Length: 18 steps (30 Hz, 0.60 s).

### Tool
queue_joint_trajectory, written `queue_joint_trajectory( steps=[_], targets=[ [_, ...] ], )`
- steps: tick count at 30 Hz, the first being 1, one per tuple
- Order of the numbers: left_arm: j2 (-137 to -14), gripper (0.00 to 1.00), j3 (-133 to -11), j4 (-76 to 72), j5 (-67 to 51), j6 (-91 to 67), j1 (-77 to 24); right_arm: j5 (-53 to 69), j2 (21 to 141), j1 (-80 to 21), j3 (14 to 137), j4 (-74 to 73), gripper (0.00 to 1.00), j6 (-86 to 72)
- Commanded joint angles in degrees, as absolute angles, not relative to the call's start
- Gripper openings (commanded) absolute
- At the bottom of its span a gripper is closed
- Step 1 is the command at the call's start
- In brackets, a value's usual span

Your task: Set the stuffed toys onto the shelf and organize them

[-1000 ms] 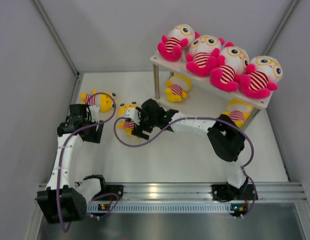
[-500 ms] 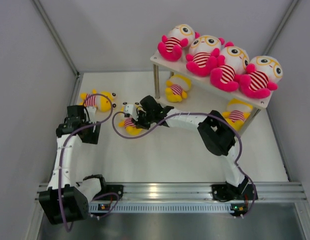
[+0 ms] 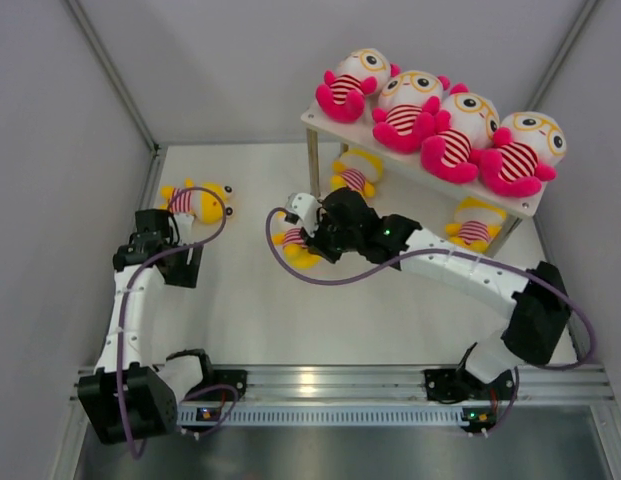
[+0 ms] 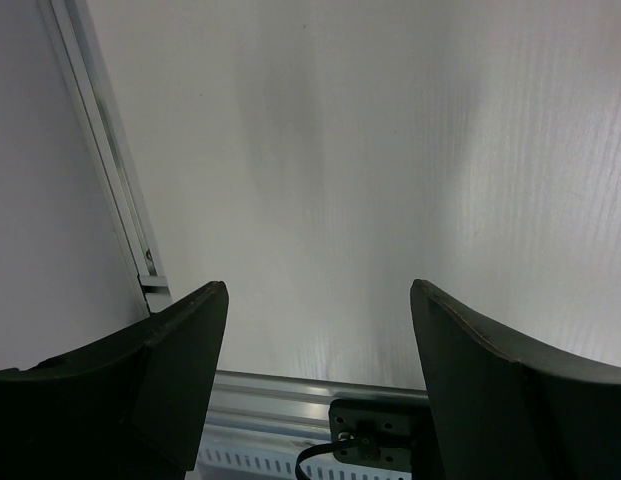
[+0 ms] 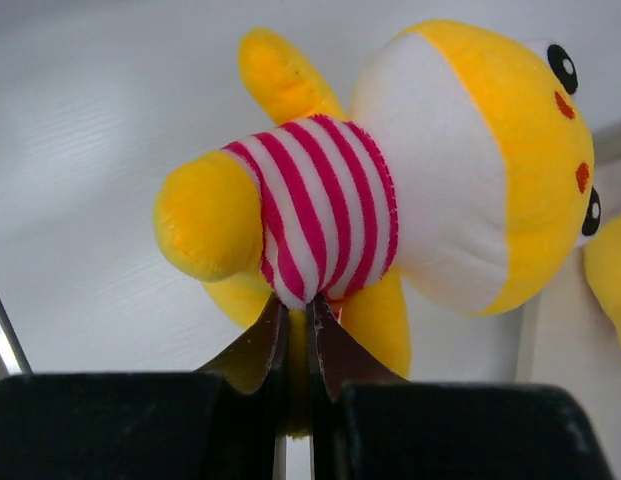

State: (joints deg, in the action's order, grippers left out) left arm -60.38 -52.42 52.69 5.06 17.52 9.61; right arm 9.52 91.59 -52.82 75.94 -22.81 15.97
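1. The right gripper (image 5: 298,312) is clamped down hard on the held yellow doll (image 5: 390,200). It has only a thin fold of the striped belly between the jaws, so it's a small bite.
2. From above, that doll is held up over the table (image 3: 390,310), just left of the shelf (image 3: 525,207). It's clear of the surface.
3. The top board is full with four pink dolls (image 3: 437,125) in a row. Two yellow dolls (image 3: 355,176) are tucked under it, on the lower tier as far as I can tell, with a gap between them.
4. The left gripper (image 4: 318,292) is spread wide with nothing in it, hanging over bare table. The loose yellow doll (image 3: 195,200) lies near it.
5. With a pinch that slim, the carry wants to be slow and without swing.
6. The approach should come in low under the top board and aim for the gap.
7. The doll should be seated before the jaws let go.
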Motion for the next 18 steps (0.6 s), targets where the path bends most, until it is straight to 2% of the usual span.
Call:
queue_joint_trajectory(
  steps=[1, 8, 14, 18],
  targets=[
    [-61.43, 0.80, -55.10, 50.89, 3.61, 18.72, 9.93, -5.48, 84.66, -53.00, 73.75, -34.60, 0.00, 8.89],
    [-63.72, 0.80, -57.39, 50.98, 0.79, 19.86, 9.84, -31.44, 78.58, -52.12, 73.21, -42.19, 0.00, 6.50],
    [-62.32, 0.80, -57.22, 50.98, 0.35, 20.39, 9.84, -34.72, 77.34, -46.33, 73.65, -41.92, 0.00, 9.31],
    [-62.40, 0.80, -57.04, 50.89, 0.26, 20.65, 9.93, -34.10, 77.26, -40.96, 71.12, -34.23, 0.00, 12.47]
  ],
)
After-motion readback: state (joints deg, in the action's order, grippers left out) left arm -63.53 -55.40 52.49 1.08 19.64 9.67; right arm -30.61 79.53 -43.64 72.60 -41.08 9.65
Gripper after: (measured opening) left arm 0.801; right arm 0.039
